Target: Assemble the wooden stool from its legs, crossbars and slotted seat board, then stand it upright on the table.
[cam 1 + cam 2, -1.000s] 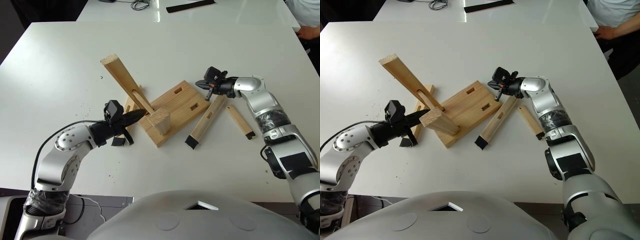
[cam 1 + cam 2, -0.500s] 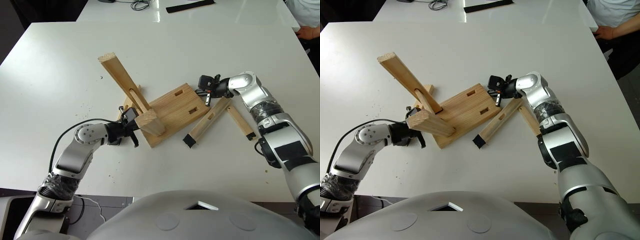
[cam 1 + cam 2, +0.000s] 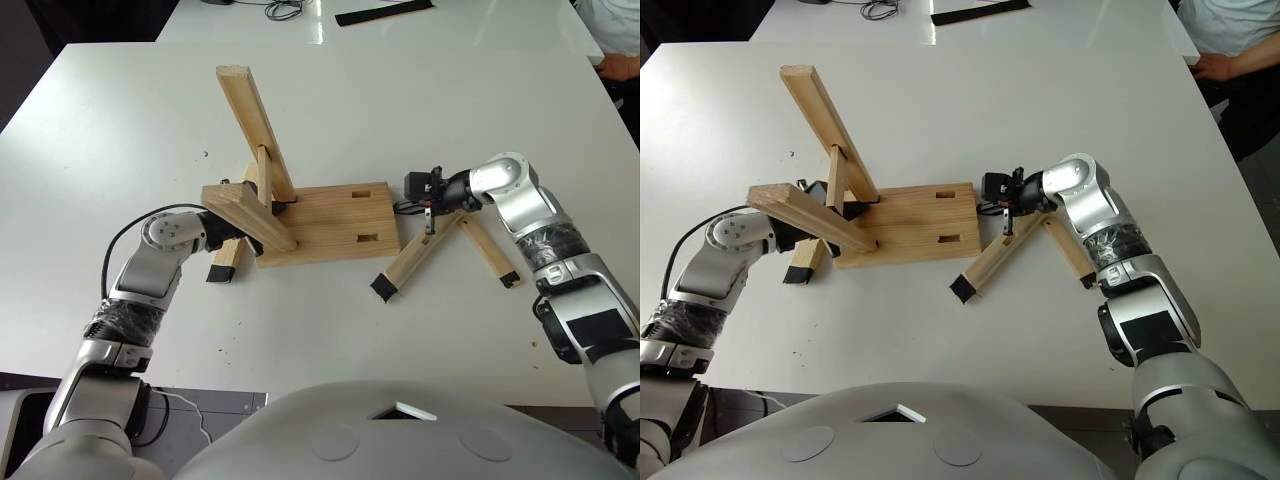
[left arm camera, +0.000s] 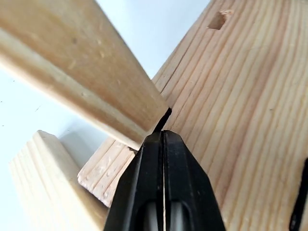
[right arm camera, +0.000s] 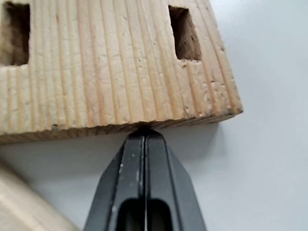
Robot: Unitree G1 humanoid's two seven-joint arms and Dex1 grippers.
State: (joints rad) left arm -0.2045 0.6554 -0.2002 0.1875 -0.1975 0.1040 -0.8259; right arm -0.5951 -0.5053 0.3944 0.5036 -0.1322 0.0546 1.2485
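My two head cameras sit side by side, high over the near edge of the table (image 3: 420, 90). They look forward and down, so both take in almost the same stretch, with the seat board (image 3: 335, 225) in the middle. My left wrist camera looks along my left gripper (image 4: 162, 134), very near the board's left end where a leg (image 4: 72, 65) meets it. My right wrist camera looks along my right gripper (image 5: 144, 132), just as near, at the board's right edge. All four views share that board.
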